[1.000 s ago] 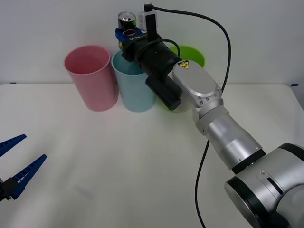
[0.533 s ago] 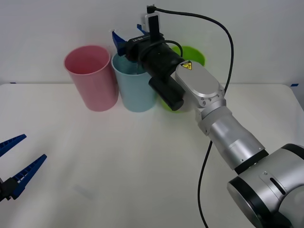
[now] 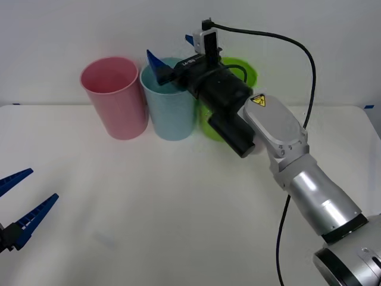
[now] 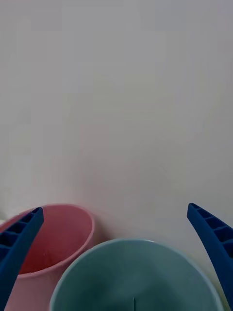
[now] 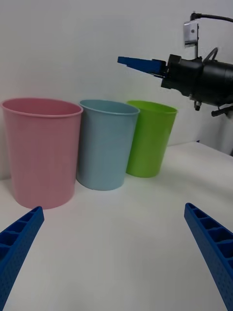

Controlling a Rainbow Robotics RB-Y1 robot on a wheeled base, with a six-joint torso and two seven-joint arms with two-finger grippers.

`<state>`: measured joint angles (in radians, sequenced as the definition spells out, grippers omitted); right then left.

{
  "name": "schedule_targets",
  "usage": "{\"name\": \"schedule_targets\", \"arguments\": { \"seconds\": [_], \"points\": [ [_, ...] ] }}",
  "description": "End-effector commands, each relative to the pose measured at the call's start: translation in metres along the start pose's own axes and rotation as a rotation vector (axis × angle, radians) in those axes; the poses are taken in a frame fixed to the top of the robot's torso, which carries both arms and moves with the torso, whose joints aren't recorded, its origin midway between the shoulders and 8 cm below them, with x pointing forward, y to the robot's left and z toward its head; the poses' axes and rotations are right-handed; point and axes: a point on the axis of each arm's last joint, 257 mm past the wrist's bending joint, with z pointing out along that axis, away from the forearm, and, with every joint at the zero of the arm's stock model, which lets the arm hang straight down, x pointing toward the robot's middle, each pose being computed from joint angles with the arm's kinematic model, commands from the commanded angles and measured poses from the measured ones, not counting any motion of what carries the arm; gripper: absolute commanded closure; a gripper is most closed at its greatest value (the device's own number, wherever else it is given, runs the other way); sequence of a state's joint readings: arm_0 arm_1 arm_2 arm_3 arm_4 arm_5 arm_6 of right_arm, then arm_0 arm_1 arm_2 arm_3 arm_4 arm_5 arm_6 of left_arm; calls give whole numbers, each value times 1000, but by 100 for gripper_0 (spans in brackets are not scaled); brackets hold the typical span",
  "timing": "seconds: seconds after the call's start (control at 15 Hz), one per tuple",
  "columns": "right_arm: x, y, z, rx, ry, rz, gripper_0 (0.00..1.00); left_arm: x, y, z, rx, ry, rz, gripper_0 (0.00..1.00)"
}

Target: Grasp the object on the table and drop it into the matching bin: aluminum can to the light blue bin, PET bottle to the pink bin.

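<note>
My right gripper [image 3: 172, 52] hangs open just above the rim of the light blue bin [image 3: 169, 113], with nothing between its blue fingers. From the right wrist, the mouth of the light blue bin [image 4: 136, 272] lies directly below the right gripper [image 4: 114, 211], with the pink bin [image 4: 58, 238] beside it. The aluminum can is out of view. The pink bin [image 3: 116, 101] stands on the table [image 3: 178, 208] at the left of the row. Low at the near left, my left gripper [image 3: 41, 185] waits open, far from the bins.
A lime green bin [image 3: 241, 68] stands right of the light blue one, partly behind my right arm. A black cable loops over the right wrist. In the left wrist view all three bins stand in a row against the white wall.
The can was held in my right gripper over the light blue bin; the fingers have opened and the can has left sight. The right arm has since drawn back to the right.
</note>
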<state>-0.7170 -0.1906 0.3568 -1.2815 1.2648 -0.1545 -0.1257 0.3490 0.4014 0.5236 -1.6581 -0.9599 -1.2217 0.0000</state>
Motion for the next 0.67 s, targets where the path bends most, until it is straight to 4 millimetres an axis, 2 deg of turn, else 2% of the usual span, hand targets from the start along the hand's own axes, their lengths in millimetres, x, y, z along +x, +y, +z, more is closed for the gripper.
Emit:
{"name": "schedule_targets", "arguments": {
  "seconds": [0.07, 0.4, 0.67],
  "points": [
    [4, -2, -34, -30, 0, -27, 0, 0, 0, 0, 0, 0, 0, 0],
    [9, -8, -105, -63, 16, -64, 0, 0, 0, 0, 0, 0, 0, 0],
    [36, -23, -174, -53, 86, -80, 0, 0, 0, 0, 0, 0, 0, 0]
  ]
}}
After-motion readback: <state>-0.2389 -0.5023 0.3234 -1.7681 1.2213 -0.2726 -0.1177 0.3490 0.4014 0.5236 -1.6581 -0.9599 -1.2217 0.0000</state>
